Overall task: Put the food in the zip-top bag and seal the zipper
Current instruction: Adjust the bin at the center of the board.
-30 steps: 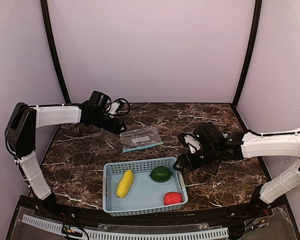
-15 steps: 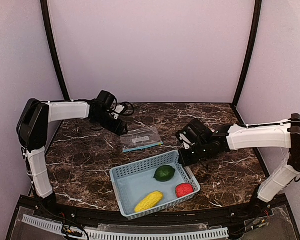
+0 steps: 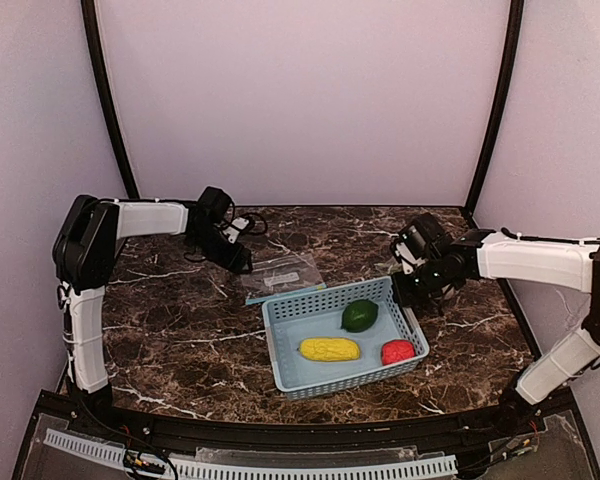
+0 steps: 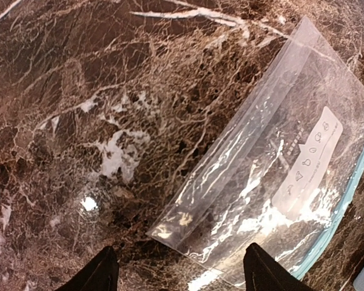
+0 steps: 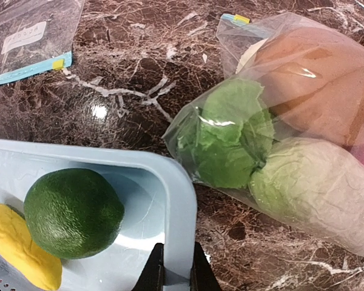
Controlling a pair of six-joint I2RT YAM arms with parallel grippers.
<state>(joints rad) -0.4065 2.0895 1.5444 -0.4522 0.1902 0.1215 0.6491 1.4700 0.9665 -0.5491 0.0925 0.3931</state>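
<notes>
Top view: light blue basket (image 3: pixel 278 350) on the counter (image 3: pixel 180 330) holds corn (image 3: pixel 329 349), green fruit (image 3: pixel 359 315) and red fruit (image 3: pixel 397 351). Right pincer (image 3: pixel 408 288) pinches its far right rim. Empty zip-top bag (image 3: pixel 280 275) lies flat just behind the basket.

Left wrist: left pincer (image 4: pixel 182 276) spread, over that bag's corner.

Right wrist: filled bag (image 5: pixel 291 139) of food lies beside the basket.

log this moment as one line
left tool: open, over empty zip-top bag | right tool: shut on basket rim | in basket: corn, green fruit, red fruit
</notes>
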